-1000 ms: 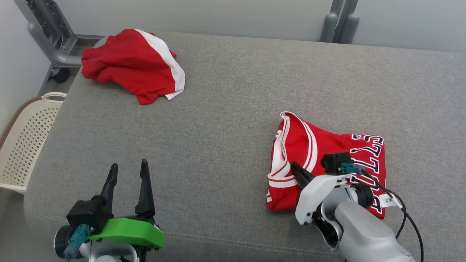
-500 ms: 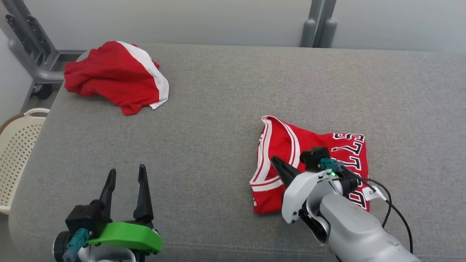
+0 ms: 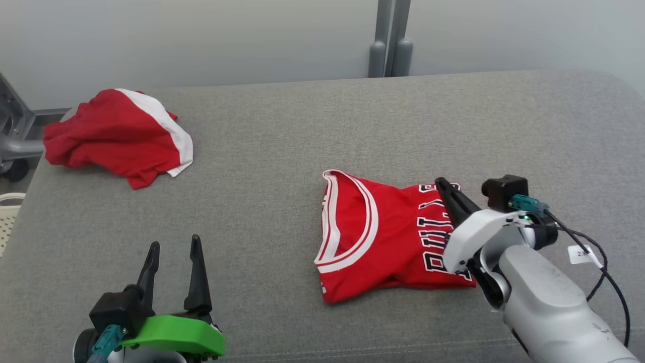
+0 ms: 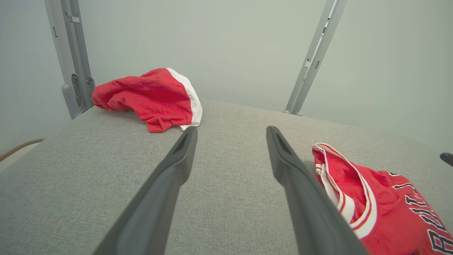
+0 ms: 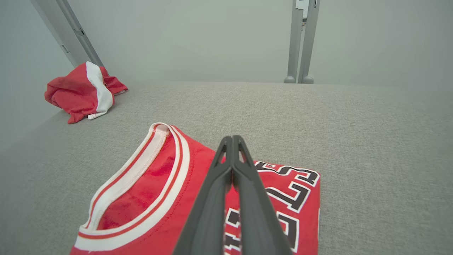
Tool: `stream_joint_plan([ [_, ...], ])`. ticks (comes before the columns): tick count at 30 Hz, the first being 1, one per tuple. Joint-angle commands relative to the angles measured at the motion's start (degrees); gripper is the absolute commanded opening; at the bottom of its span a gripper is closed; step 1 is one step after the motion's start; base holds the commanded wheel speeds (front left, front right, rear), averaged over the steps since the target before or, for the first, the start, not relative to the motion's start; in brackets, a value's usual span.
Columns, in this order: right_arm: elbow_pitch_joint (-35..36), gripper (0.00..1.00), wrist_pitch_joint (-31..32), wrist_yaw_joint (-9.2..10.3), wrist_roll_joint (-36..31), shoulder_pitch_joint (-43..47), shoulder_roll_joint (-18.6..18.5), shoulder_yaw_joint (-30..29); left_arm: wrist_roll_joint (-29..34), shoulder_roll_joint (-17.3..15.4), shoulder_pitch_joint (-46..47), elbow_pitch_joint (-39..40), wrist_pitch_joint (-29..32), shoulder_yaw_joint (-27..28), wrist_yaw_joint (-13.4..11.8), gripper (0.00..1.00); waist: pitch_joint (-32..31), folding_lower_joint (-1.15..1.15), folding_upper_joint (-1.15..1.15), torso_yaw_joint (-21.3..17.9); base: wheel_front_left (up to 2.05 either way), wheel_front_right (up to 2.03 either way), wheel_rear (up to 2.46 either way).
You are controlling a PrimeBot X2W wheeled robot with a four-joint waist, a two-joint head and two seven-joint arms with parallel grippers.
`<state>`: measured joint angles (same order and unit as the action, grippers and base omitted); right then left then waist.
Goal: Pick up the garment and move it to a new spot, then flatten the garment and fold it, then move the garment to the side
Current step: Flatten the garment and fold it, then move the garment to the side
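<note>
A red jersey (image 3: pixel 383 237) with white trim and dark lettering lies folded on the grey cushioned surface (image 3: pixel 282 151), right of centre and towards the near edge. The right end effector (image 3: pixel 444 182) is over the lettered right part of the jersey, its two dark fingers pressed together with nothing between them; whether the tips touch the cloth cannot be told. The left end effector (image 3: pixel 174 245) is at the near left, fingers spread, above bare fabric. A crumpled red-and-white garment (image 3: pixel 111 133) sits at the far left corner, well apart from the jersey.
</note>
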<state>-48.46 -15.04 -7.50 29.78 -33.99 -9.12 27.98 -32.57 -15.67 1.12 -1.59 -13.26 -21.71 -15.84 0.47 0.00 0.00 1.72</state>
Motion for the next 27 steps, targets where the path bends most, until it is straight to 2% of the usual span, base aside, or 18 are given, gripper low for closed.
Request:
stream_joint_plan([
  [1,0.4,0.31,-0.2,0.02,-0.7,0.8,-0.7,-0.8,-0.2,-0.2,-0.9,0.2,-0.3,0.2,-0.3,1.00,-0.5,0.00,0.00,-1.3,0.00,0.00,0.00],
  [2,0.5,0.45,-0.2,0.02,-1.0,1.4,-1.0,-1.4,-0.2,-0.2,-1.0,0.3,-0.4,0.1,-0.3,1.00,-0.5,0.00,0.00,-1.7,0.00,0.00,0.00],
  [4,0.6,0.92,-0.2,0.02,-1.2,2.2,-1.7,-2.7,-0.1,-0.2,-1.0,0.3,-0.4,0.1,-0.4,1.00,-0.5,0.00,0.00,-2.4,0.00,0.00,0.00],
  [5,0.7,1.00,-0.2,0.02,-1.3,2.5,-2.0,-3.3,0.0,-0.2,-1.0,0.3,-0.4,0.1,-0.4,1.00,-0.4,0.00,0.00,-2.7,0.00,0.00,0.00],
  [11,1.6,1.00,1.5,0.02,-1.6,4.5,-3.8,-5.7,0.2,-0.3,-0.8,0.4,-0.6,0.0,-0.3,1.00,-0.2,0.00,0.00,-3.9,0.00,0.00,0.00],
  [17,3.4,1.00,6.1,0.02,0.0,6.4,-5.2,-7.2,0.4,-0.5,-0.6,0.5,-0.8,-0.1,-0.2,1.00,0.2,0.00,0.00,-3.9,0.00,0.00,0.00],
  [27,5.2,1.00,19.1,0.01,7.7,7.0,-7.7,-9.2,1.0,-0.4,1.7,0.6,-0.8,-0.4,-0.2,1.00,3.2,0.00,0.00,0.6,0.00,0.00,0.00],
])
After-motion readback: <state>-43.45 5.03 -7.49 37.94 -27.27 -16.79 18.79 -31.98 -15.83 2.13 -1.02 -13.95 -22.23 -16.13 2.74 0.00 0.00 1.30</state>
